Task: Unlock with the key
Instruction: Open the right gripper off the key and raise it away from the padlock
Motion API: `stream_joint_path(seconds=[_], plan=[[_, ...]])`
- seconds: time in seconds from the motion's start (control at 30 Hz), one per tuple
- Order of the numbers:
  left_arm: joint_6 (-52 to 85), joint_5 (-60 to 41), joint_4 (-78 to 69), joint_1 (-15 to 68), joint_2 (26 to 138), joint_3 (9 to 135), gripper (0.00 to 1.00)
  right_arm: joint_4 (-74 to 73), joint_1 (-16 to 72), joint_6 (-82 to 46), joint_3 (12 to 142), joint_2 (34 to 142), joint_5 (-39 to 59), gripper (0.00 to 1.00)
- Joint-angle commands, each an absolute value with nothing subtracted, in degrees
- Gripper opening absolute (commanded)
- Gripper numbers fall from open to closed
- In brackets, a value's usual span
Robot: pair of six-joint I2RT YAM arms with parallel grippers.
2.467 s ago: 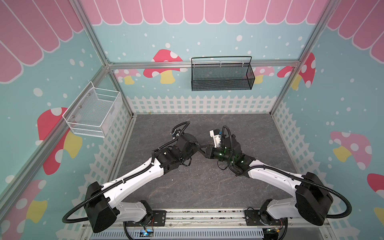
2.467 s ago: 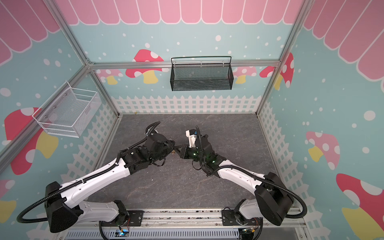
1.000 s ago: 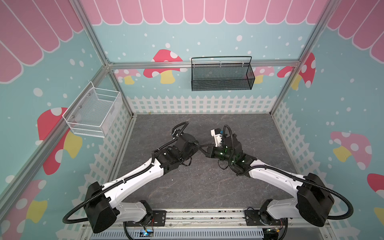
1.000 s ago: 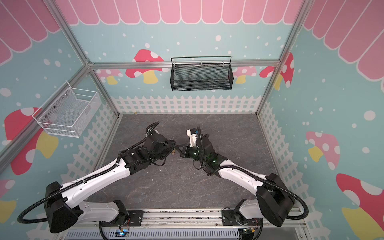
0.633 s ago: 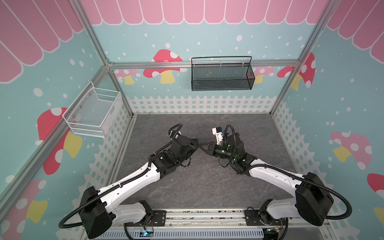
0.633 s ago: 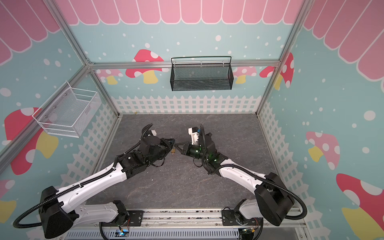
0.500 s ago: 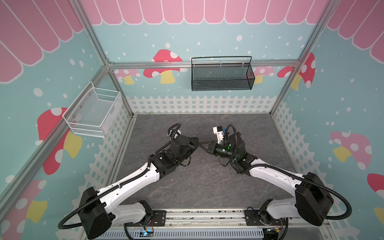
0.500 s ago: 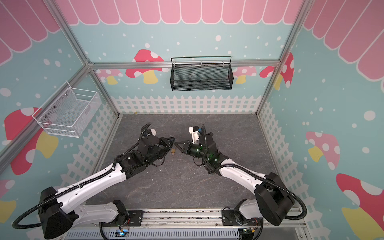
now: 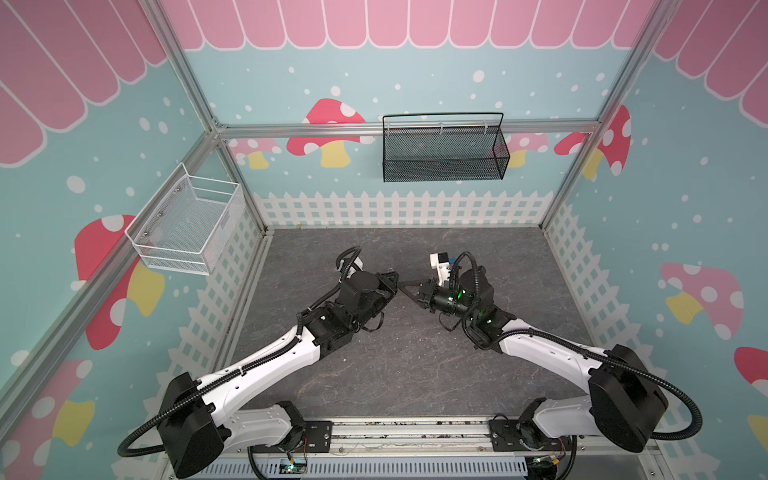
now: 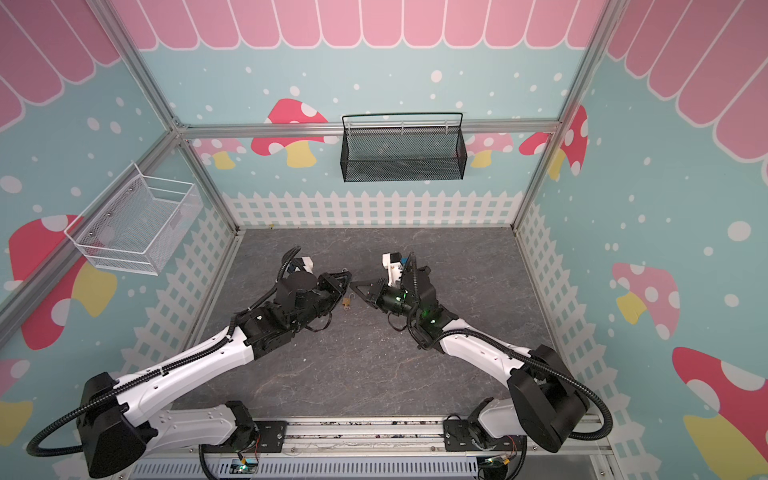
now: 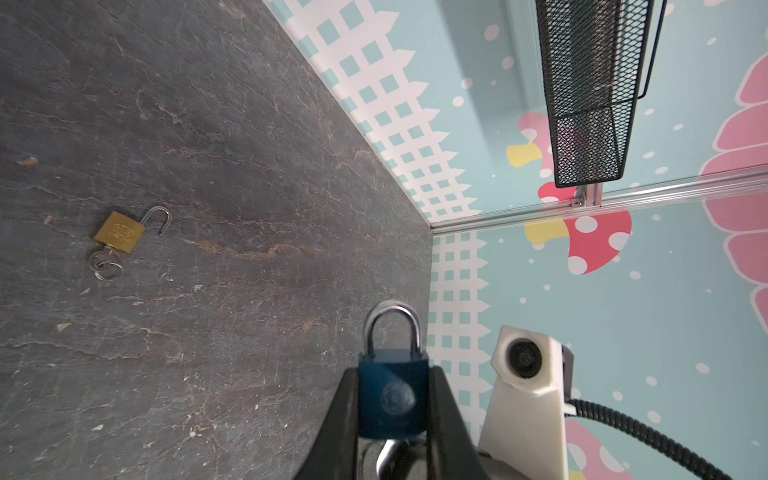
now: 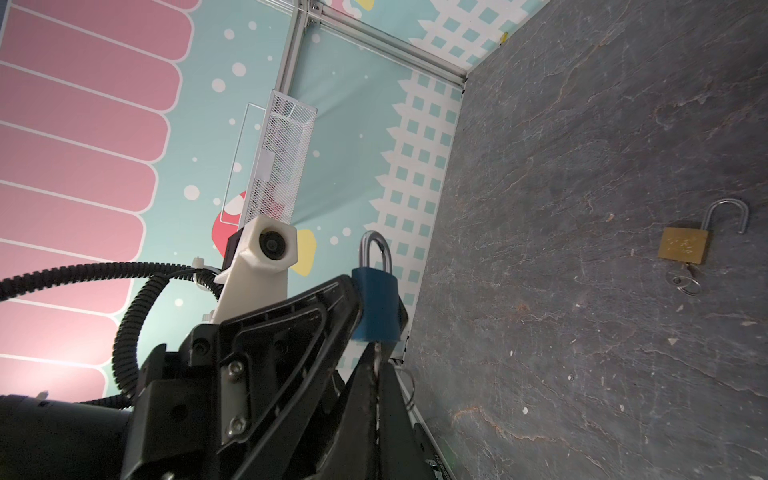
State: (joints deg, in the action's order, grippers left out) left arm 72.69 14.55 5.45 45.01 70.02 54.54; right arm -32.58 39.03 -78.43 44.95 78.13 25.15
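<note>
The left claw (image 11: 392, 376) pinches a blue rectangular padlock (image 11: 392, 399) by its narrow sides. The lock's long axis is set steeply across the fingers, its closed silver shackle stands clear beyond the fingertips, and its keyhole end faces the right claw (image 10: 353, 285). That claw is closed tight on a thin silver key (image 12: 376, 359), which lies along the same axis with its tip at the keyhole; how deep it sits cannot be told. Well apart from both claws, a small brass padlock (image 11: 119, 232) lies flat on the dark stone-patterned tabletop (image 11: 208, 124) with its shackle swung open.
</note>
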Motion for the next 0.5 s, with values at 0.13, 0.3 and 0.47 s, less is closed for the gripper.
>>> stream_joint_path(seconds=[0.13,0.3,0.47], plan=[[73.2,12.7,-1.5,45.6,71.6,53.4,0.0,-38.5,40.3,-83.5,42.6,76.2,29.7,0.0],[73.3,12.9,-2.6,45.6,71.6,52.9,0.0,-39.5,40.3,-83.8,42.5,76.4,30.0,0.0],[72.0,14.3,0.1,45.6,70.7,53.7,0.0,-36.6,40.3,-79.7,42.7,75.8,28.6,0.0]])
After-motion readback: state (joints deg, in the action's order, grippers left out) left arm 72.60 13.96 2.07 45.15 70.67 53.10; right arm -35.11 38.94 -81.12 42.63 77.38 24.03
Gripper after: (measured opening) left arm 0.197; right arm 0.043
